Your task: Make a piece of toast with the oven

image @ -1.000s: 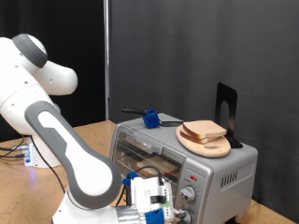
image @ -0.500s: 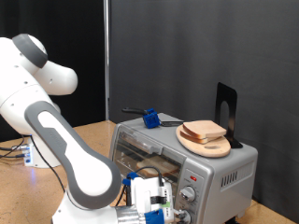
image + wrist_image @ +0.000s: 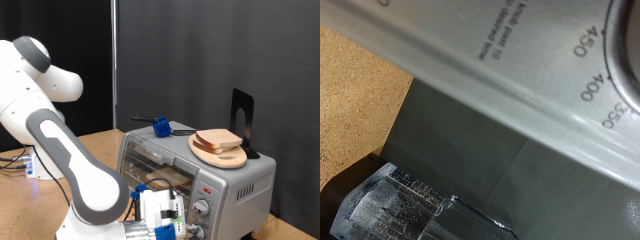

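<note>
Robot arm (image 3: pixel 60 150): white and grey, filling the exterior view's left and reaching down to the near edge. Oven (image 3: pixel 200 170): silver box at the exterior view's right, glass door facing the arm, two round knobs and a red light on its right panel; in the wrist view its grey panel (image 3: pixel 520 70) fills most of the picture at very close range, with temperature marks 450, 400 and 350 curving round a dial edge. Round wooden board (image 3: pixel 218 153): resting on the oven's top, toward the right. Pieces of toast (image 3: pixel 219 139): two pale slices stacked on that board, on top of the oven, not inside it. Black stand (image 3: pixel 243 122): upright, just behind the board. Blue-tipped utensil (image 3: pixel 160 126): lying on the oven's top, to the left of the board. Gripper (image 3: pixel 165 215): low at the near edge, just in front of the knob panel; its fingers are nearly together, and whether they hold anything cannot be told. Progress, judged: early; the bread is not yet loaded, and work centres on the oven's front controls.
</note>
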Robot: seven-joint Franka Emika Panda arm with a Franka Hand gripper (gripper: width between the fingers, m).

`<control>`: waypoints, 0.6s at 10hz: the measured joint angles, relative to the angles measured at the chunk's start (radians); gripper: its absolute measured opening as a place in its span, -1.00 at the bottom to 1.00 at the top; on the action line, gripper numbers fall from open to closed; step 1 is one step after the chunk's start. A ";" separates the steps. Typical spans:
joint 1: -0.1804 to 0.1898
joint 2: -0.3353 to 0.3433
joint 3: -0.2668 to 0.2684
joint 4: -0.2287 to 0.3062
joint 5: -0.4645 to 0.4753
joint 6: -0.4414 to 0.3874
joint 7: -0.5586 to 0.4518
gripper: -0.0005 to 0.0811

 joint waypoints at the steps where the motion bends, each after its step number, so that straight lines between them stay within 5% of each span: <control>1: -0.001 0.000 0.000 -0.001 0.004 0.000 0.000 -0.72; 4: -0.017 0.000 0.000 -0.022 0.005 -0.015 0.000 -0.57; 6: -0.039 -0.005 0.000 -0.032 0.005 -0.033 0.009 0.26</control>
